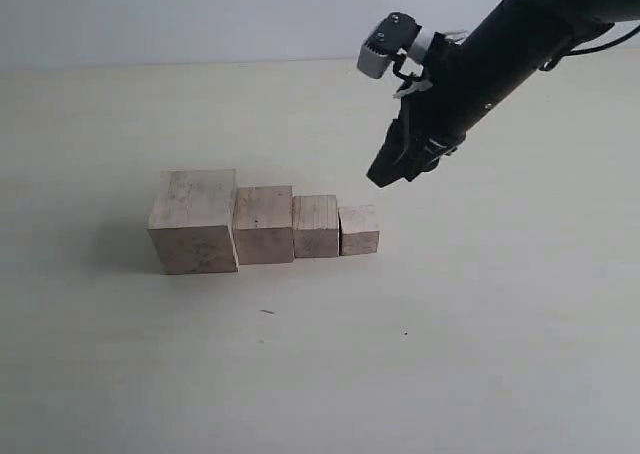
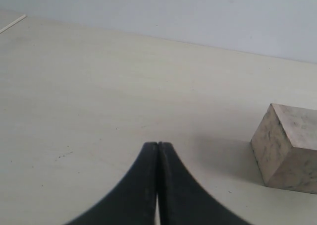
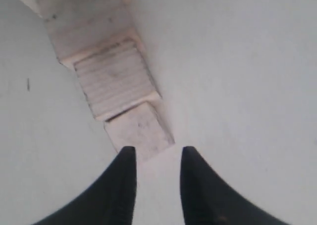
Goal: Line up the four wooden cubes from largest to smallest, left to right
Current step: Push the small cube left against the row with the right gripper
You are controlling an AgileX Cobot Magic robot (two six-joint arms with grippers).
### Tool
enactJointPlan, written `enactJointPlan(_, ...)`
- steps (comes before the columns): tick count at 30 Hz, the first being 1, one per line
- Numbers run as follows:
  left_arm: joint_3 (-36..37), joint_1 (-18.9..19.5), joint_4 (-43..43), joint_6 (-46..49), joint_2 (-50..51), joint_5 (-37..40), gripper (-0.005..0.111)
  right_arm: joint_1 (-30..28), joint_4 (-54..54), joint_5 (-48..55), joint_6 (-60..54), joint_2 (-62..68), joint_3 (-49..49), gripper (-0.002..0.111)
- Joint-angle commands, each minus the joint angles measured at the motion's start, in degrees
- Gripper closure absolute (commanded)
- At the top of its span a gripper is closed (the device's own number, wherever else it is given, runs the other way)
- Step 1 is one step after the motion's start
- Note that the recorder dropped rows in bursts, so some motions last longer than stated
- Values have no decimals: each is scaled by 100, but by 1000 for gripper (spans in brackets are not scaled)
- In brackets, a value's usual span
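Observation:
Four pale wooden cubes stand touching in a row on the table: the largest cube (image 1: pixel 193 221) at the left, then the second cube (image 1: pixel 263 224), the third cube (image 1: pixel 316 226) and the smallest cube (image 1: pixel 359 230) at the right. My right gripper (image 1: pixel 385 174) hangs open above and just right of the smallest cube (image 3: pixel 139 131), holding nothing. The right wrist view also shows the third cube (image 3: pixel 115 78) beyond it. My left gripper (image 2: pixel 158 146) is shut and empty, out of the exterior view; the largest cube (image 2: pixel 288 148) lies off to one side of it.
The pale table top (image 1: pixel 480 324) stretches all round the row, with a few small dark specks (image 1: pixel 267 312) in front of the cubes. A light wall (image 1: pixel 200 14) rises behind the table.

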Motion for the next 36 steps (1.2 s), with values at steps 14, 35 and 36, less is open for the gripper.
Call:
enactJointPlan(14, -3, -42, -14, 0, -32, -20, 107, 38, -891, 19, 4546, 544, 20, 108)
enactJointPlan(35, -3, -42, -14, 0, -32, -20, 107, 341, -972, -324, 4989, 797, 20, 108)
enactJointPlan(36, -3, -42, -14, 0, -32, -20, 107, 341, -920, -324, 4945, 808, 20, 108)
